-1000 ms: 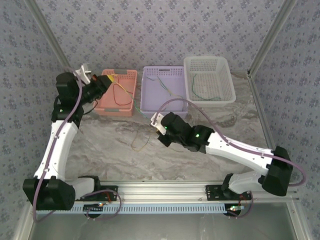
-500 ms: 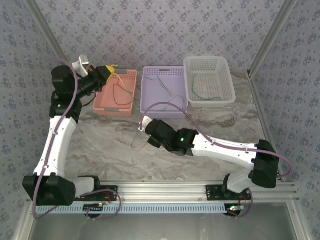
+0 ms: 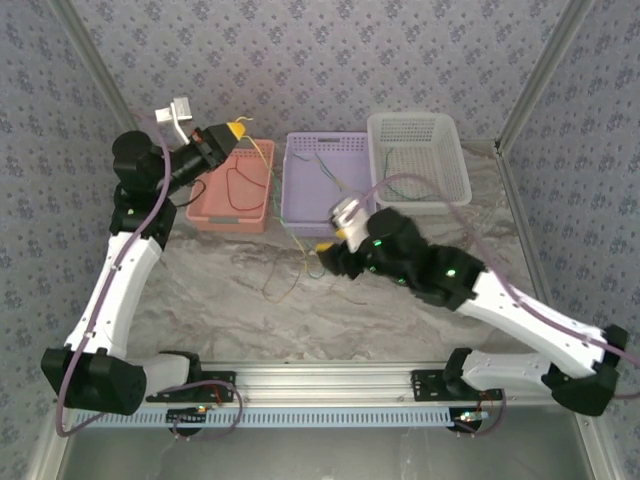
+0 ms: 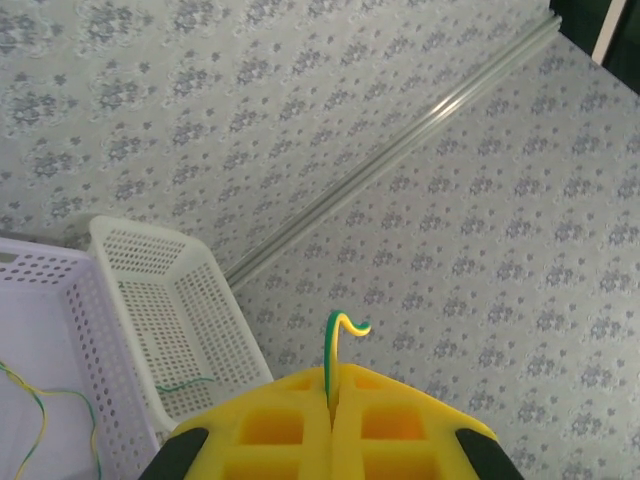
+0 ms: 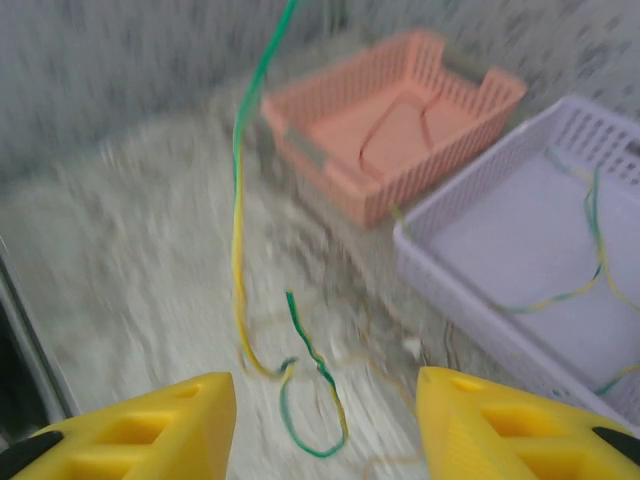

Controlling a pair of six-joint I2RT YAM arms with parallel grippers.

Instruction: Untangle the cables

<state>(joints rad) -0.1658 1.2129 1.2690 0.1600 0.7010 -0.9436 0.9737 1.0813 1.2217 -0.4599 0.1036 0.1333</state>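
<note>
Left gripper (image 4: 332, 385) is pinching the tip of a green-yellow wire (image 4: 335, 330), jaws closed on it, above the pink basket's (image 3: 230, 222) far right corner. Right gripper (image 5: 322, 400) is hanging with its jaws apart, gripping nothing, just in front of the middle of the purple basket's near edge. The wire is slanting from the held tip down past the basket, its low end curling into a tangle (image 3: 282, 285) in front of the basket. It is probably light, limp and slippery, and best pinched just above the tangle.

A pink basket (image 3: 228, 222), purple basket (image 3: 300, 212) and white basket (image 3: 420, 118) stand side by side on a marbled table (image 3: 215, 295).
</note>
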